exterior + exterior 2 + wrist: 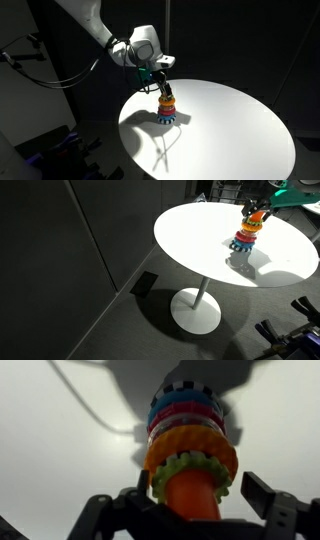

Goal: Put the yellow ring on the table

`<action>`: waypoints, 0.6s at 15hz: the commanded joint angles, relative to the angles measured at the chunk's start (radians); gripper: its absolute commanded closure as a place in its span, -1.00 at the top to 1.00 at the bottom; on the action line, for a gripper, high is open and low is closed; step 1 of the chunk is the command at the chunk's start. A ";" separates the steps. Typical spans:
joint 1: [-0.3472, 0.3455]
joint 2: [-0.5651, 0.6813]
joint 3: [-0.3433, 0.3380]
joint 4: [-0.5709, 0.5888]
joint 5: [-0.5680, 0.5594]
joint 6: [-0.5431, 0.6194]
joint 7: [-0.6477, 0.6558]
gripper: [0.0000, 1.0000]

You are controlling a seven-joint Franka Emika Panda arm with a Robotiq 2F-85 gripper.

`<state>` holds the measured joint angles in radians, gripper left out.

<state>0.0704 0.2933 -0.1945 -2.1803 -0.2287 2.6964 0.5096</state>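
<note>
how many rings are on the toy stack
5 in the wrist view: blue ring lowest, red ring above, then clear ring, orange ring, yellow ring on top. More may be hidden.

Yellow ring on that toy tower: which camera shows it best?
The wrist view. There the yellow ring is close up, its scalloped edge clear, right next to the orange ring. In both exterior views the ring stack is small and distant, and the yellow ring is harder to pick out.
</note>
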 commanded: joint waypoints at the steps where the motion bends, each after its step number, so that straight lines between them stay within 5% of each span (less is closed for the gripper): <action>1: 0.023 0.021 -0.024 0.025 -0.026 0.010 0.041 0.36; 4: 0.029 0.010 -0.027 0.025 -0.020 0.004 0.046 -0.03; 9: 0.029 -0.033 -0.032 0.016 -0.020 -0.019 0.042 -0.03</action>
<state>0.0886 0.2923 -0.2117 -2.1691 -0.2287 2.6976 0.5282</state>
